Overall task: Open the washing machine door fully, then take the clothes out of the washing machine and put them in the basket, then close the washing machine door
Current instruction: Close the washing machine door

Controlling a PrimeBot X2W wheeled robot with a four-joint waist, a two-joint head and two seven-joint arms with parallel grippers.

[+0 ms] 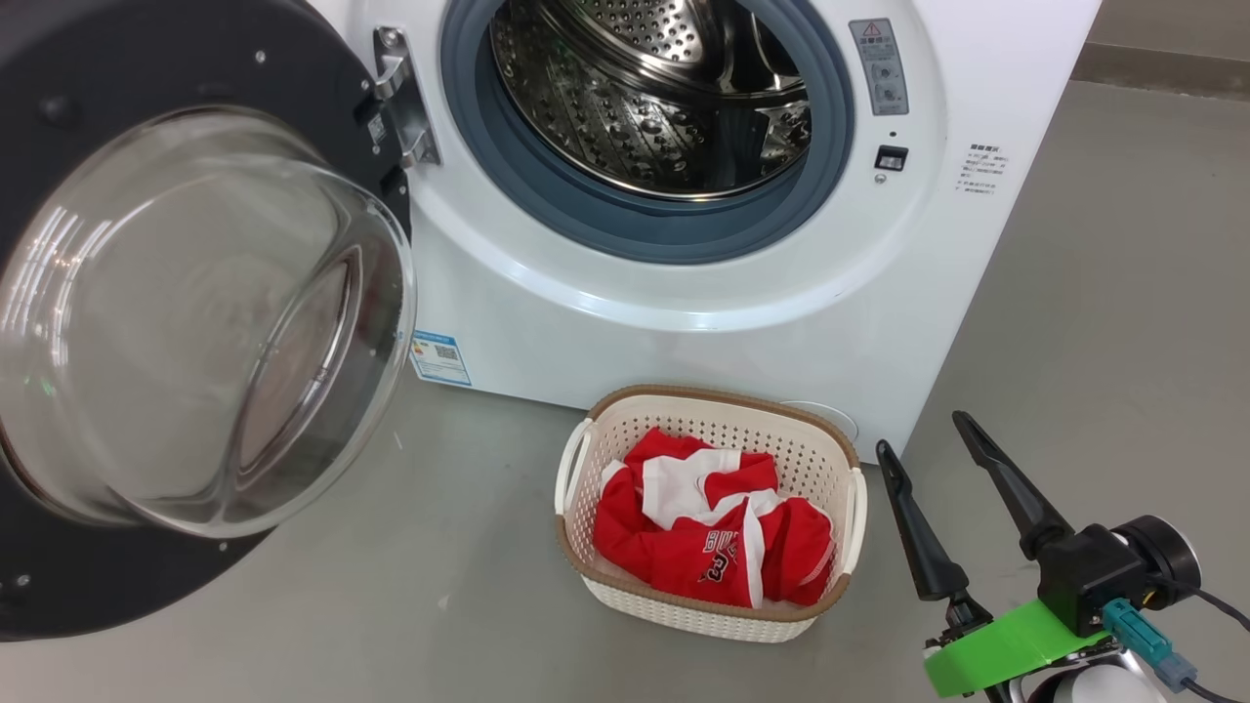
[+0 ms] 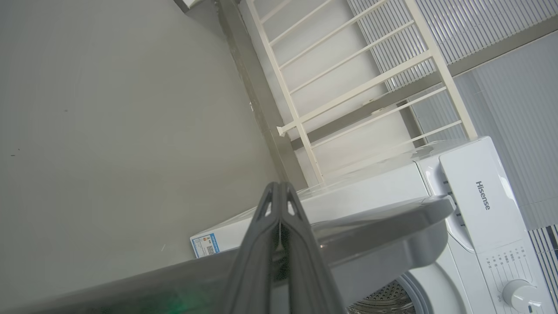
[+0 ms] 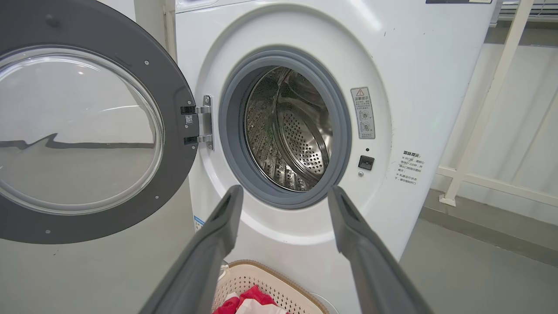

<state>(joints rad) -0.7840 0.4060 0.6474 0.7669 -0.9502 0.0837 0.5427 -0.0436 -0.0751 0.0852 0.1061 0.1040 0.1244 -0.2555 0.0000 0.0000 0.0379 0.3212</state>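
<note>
At five o'clock in the head view, our right gripper [image 1: 923, 436] hovers above the grey floor [image 1: 1074, 342], its two dark fingers spread wide apart with nothing between them. Near it, at about nine o'clock, the basket [image 1: 703, 395] sits on the floor just in front of the washing machine [image 1: 684, 322]. The clothes [image 1: 713, 527] lie bunched inside it, red with white panels. In the right wrist view those spread fingers frame the grey drum seal [image 3: 235, 144] and the steel drum [image 3: 296, 139]. In its own wrist view, our left gripper [image 2: 279, 192] has its fingers pressed together, clasping nothing. They lie across the grey edge of the washing machine door [image 2: 383, 222], and we cannot tell whether they touch it. In the head view the door stands swung wide open at nine o'clock from the drum opening, its clear glass bulging toward us.
</note>
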